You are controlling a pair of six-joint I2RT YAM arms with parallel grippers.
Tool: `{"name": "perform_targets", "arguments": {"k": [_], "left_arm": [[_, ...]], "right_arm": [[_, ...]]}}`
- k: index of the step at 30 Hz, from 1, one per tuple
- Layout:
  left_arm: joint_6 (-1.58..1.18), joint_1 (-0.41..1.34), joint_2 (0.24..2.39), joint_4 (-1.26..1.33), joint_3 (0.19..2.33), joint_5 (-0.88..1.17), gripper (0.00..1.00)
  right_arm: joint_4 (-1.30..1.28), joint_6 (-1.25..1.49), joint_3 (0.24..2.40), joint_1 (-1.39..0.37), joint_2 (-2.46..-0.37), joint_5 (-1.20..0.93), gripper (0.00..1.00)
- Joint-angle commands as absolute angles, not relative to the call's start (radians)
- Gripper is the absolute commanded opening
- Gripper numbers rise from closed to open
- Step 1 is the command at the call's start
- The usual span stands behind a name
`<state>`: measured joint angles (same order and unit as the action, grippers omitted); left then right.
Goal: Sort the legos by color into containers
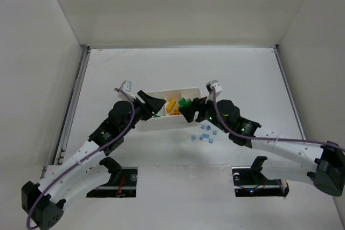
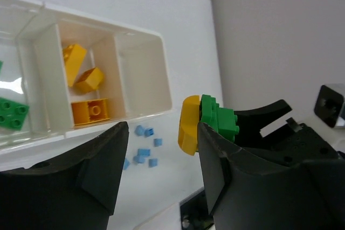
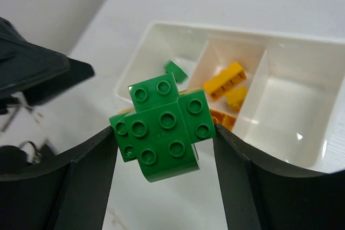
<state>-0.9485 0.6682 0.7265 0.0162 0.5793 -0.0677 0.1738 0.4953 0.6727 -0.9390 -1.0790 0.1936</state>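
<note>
Legos held: a green lego (image 3: 161, 130) with a yellow-orange piece (image 2: 188, 125) stuck to its back, in the air near the tray (image 1: 161, 121), centre of the top view.
Facing: the green studs face the right wrist camera; stud marks too small to read.
Long axis: upright in the left wrist view, yellow side left.
Tray contents: green brick (image 2: 12, 114) in the left compartment, yellow-orange bricks (image 2: 89, 112) in the middle.
Blue legos (image 1: 206, 133): loose on the table (image 1: 242, 79), lower right of the tray.
Right claw (image 3: 163, 131): clamped on the green lego's sides.
Left claw (image 2: 163, 133): fingers apart, holding nothing.
</note>
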Motion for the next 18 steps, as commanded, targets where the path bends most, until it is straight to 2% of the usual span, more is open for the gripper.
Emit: {"name": "perform_targets", "arguments": {"k": [1, 11, 18], "left_arm": [[-1.096, 0.676, 0.742, 0.195, 0.557, -0.058, 0.52], [-1.523, 0.567, 0.863, 0.388, 0.506, 0.112, 0.59], [-1.719, 0.533, 0.945, 0.580, 0.462, 0.222, 0.62]], "right_arm": [[0.434, 0.592, 0.635, -0.912, -1.045, 0.106, 0.50], [0.880, 0.678, 0.538, -0.817, -1.083, -0.069, 0.50], [1.035, 0.669, 0.531, -0.779, -1.163, -0.176, 0.51]]}}
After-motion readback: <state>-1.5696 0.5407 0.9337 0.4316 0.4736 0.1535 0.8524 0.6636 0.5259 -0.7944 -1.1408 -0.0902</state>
